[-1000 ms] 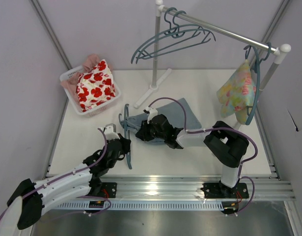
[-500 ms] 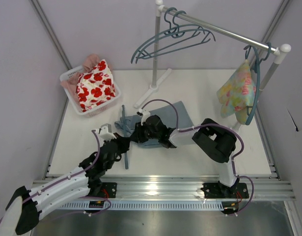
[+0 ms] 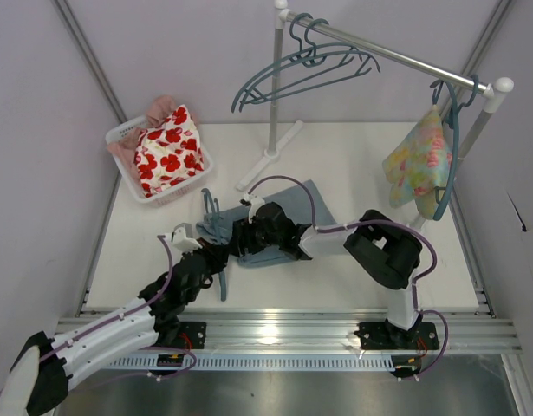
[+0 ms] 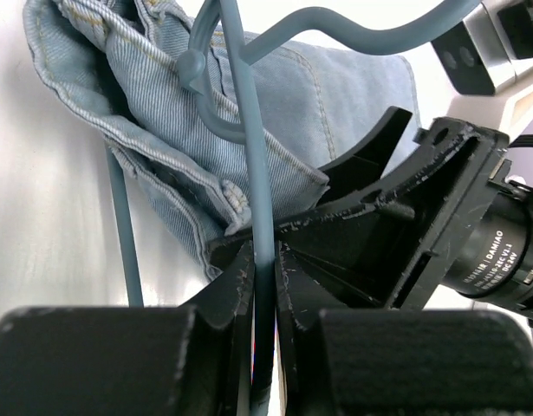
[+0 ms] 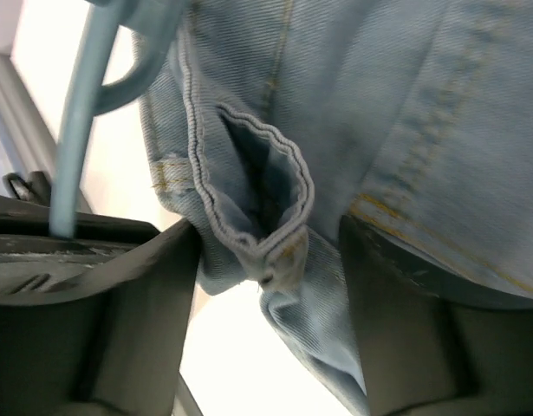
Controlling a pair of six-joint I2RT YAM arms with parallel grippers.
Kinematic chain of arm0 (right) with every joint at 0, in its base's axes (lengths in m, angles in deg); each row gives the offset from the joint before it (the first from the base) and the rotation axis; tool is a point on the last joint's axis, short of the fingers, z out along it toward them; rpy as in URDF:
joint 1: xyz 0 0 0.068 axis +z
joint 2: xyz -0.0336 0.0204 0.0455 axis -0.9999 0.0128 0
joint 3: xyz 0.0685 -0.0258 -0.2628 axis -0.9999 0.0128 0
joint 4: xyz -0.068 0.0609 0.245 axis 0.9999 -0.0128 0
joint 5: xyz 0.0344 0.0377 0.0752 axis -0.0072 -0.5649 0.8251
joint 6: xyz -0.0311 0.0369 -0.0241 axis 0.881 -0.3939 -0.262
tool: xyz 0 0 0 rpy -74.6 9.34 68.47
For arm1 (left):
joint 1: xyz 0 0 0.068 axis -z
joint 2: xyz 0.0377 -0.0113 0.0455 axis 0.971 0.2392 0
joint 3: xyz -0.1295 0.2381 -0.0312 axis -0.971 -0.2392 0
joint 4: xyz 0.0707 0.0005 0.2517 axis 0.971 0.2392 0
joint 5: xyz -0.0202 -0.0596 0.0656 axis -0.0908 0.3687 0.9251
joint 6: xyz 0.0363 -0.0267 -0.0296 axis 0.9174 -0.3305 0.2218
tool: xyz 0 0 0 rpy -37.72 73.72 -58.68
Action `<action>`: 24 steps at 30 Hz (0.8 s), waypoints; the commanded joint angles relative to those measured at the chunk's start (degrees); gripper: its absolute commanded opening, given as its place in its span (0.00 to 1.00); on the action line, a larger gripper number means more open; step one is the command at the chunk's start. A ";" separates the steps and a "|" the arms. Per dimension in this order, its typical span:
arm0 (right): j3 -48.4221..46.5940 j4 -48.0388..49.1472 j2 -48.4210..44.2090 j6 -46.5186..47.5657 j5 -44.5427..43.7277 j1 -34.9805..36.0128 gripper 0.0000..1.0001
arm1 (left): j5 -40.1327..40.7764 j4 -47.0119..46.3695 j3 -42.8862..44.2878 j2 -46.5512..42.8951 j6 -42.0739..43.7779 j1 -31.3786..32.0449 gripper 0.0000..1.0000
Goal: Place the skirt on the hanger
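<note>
The light blue denim skirt (image 3: pixel 296 204) lies bunched in the middle of the table, its waistband end toward the left. A teal hanger (image 3: pixel 223 284) lies across that end, and its hook curls over the waistband (image 4: pixel 190 65). My left gripper (image 3: pixel 216 260) is shut on the hanger's thin bar (image 4: pixel 264 260). My right gripper (image 3: pixel 238 232) sits on the skirt just right of the hanger. Its jaws stand open around a folded waistband edge (image 5: pixel 266 251), which hangs loose between the fingers (image 5: pixel 145 286).
A white basket (image 3: pixel 119 134) at the back left holds a white cloth with red flowers (image 3: pixel 166 147). A clothes rack (image 3: pixel 396 54) spans the back, its post foot (image 3: pixel 270 156) on the table. It carries two hangers (image 3: pixel 301 69) and a pastel floral garment (image 3: pixel 418 165).
My right gripper slid left across the skirt toward the hanger and opened off the waistband. My left arm lifted the hanger slightly, still gripping it.
</note>
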 commanded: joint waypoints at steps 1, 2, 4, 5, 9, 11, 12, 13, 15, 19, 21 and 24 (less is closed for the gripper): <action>-3.44 -8.23 -5.76 3.52 -3.74 0.41 0.71 | 1.57 -1.53 -0.34 -1.90 -1.49 0.39 0.00; -3.80 -11.30 -6.90 3.79 -4.20 -0.20 0.75 | 1.66 -1.18 -0.34 -2.26 -0.97 0.22 0.00; -3.80 -13.25 -8.13 4.32 -3.94 -1.25 0.76 | 1.93 -0.56 -0.43 -2.96 -0.88 0.22 0.00; -3.89 -14.92 -9.53 4.32 -3.50 -1.69 0.77 | 2.01 -0.38 -0.69 -3.14 -0.96 0.13 0.00; -4.24 -19.05 -12.97 4.41 -1.04 -3.63 0.81 | 1.75 -0.38 -1.83 -3.41 -2.10 0.13 0.00; -4.50 -21.68 -15.24 5.98 -0.51 -3.90 0.81 | 1.93 -1.17 -2.63 -3.06 -2.37 0.04 0.00; -4.24 -22.31 -16.13 6.43 -0.77 -3.98 0.81 | 2.01 -1.35 -2.63 -2.80 -2.54 0.04 0.00; -3.80 -22.84 -17.01 6.87 -1.90 -3.90 0.81 | 2.01 -1.78 -2.80 -2.71 -2.46 0.04 0.00; -2.67 -24.33 -18.94 7.40 -4.45 -3.98 0.80 | 1.93 -2.49 -2.80 -2.27 -2.54 0.04 0.00; 0.14 -27.85 -18.08 8.98 -12.36 -4.51 0.60 | 1.05 -4.86 -2.89 -1.56 -1.93 0.04 0.00; 1.20 -26.98 -16.58 9.16 -12.38 -5.04 0.31 | 0.61 -6.09 -2.98 -1.56 -1.32 0.04 0.00; 1.56 -23.74 -12.37 8.46 -7.13 -5.04 0.16 | -0.71 -7.58 -3.51 -2.44 0.08 0.04 0.00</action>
